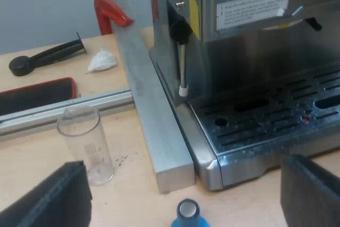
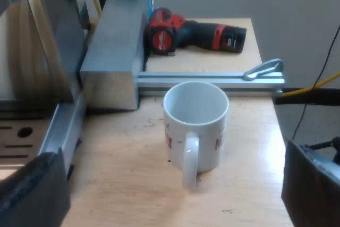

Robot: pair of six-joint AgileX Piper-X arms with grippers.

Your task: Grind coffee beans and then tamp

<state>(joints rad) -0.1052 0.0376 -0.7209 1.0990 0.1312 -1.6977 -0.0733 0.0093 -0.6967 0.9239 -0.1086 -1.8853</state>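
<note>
Left tool: spread wide, gripping nothing, poised above the bench with the blue tamper close in at six o'clock, between the fingers. Outward at ten o'clock, an upright measuring glass, empty by the look of it; at twelve, a metal bar laid against the espresso machine; at two, the machine's slotted drip tray. Right tool: equally wide, holding nothing, facing a white mug at twelve o'clock, with a red and black drill well beyond it. Likely getting set to take the tamper, judging by the left tool's place. To do that well: ease back until centred over the knob, come straight down, close squarely on both sides, lift upright. Keep clear of the glass at ten and the machine's corner at one. Save tamping for after the grind.
</note>
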